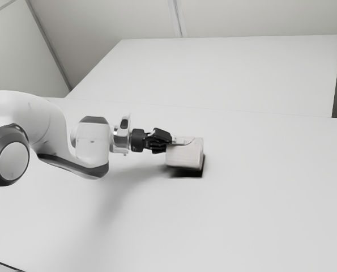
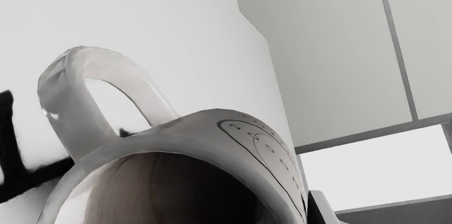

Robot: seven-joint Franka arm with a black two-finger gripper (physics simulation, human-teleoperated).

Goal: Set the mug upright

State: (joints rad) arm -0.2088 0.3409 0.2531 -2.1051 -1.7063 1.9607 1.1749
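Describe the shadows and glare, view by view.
Exterior view: the arm casts a faint, soft shadow on the table, a darker one lies beneath the mug; wrist view: the mug's inside darkens to near black, its handle catches a glint.

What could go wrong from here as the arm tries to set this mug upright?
The mug is tipped on its side, mouth toward the tool, so it might slip or roll while being turned. Its handle juts from its wall and could knock the table.
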